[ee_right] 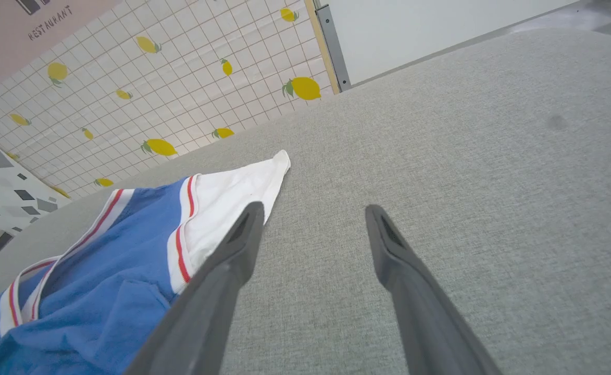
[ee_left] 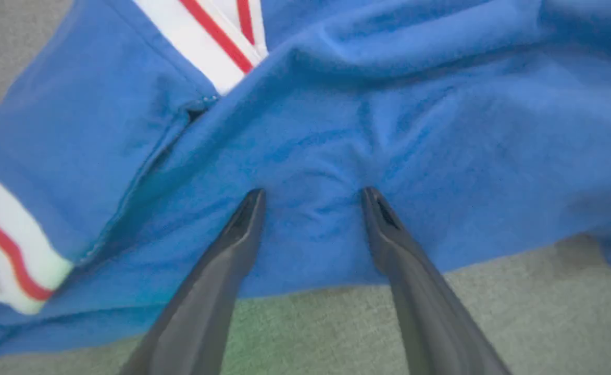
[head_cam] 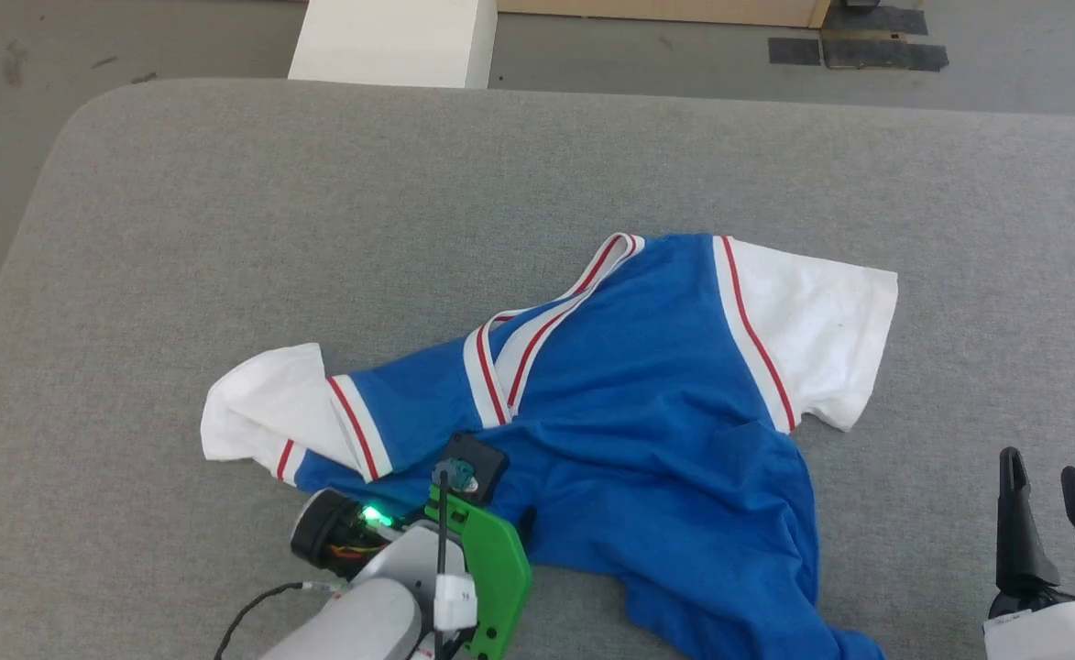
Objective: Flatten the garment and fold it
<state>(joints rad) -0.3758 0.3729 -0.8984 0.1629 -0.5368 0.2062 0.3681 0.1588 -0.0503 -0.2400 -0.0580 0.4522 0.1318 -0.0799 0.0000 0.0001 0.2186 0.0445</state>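
Garment (head_cam: 647, 385) was seen crumpled on the grey surface (head_cam: 317, 183), blue body creased, white sleeves spread; left pincer (ee_left: 313, 194) was held released over its blue cloth; right pincer (head_cam: 1041, 463) was held released, empty.

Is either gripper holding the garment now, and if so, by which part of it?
Nothing is held. The left gripper is open over the blue body of the garment; the right gripper is open above the grey table.
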